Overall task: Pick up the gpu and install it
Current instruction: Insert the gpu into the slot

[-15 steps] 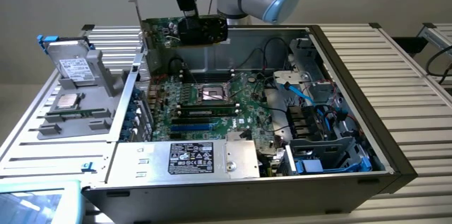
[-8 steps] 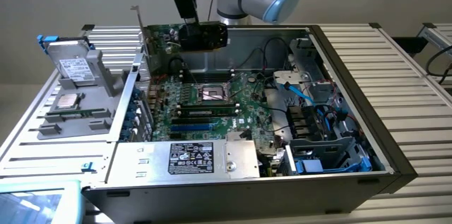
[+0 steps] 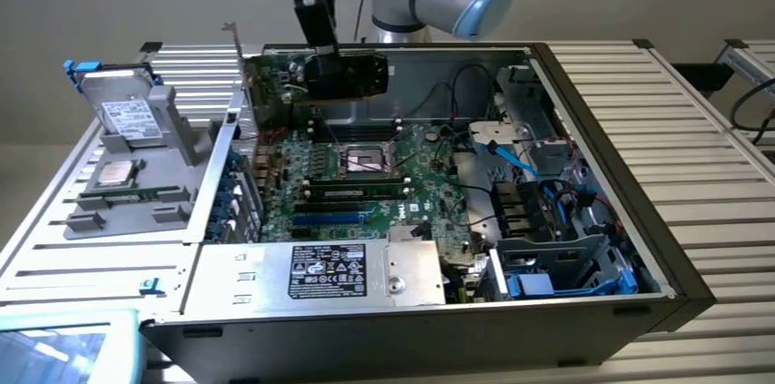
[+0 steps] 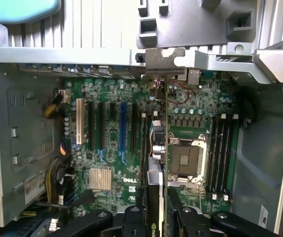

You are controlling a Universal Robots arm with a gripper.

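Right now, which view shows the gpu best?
Exterior view: the gpu shows its black shroud side-on, held by the gripper over the open case. Wrist view sees it edge-on: thin card edge and silver bracket.

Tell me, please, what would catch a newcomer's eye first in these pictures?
The open computer case stands out first, its green motherboard laid bare in the middle of the exterior view. Over the board's far end, the gripper holds the gpu on edge. On the exterior view's left, a grey drive with a white label sits propped on a stand.
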